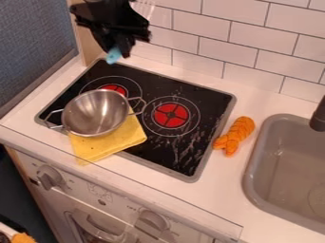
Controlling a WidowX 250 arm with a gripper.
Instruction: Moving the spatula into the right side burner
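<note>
At the bottom of the frame, the front of the toy stove [95, 190] is being marked by two knobs [49, 176]. Above it, a yellow cloth [109, 144] is being partly covered by a two-handled metal pot [95, 113], left of center. An orange ribbed toy [235, 135] is being supported by the tabletop [219, 178], between the black cooktop [190, 90] and the gray sink [254, 178] at the right. The right burner [170, 115] is being left uncovered near the center. At the upper left, the blue-handled spatula [113, 55] is being clamped by the hand [120, 52], above the cooktop's far edge.
</note>
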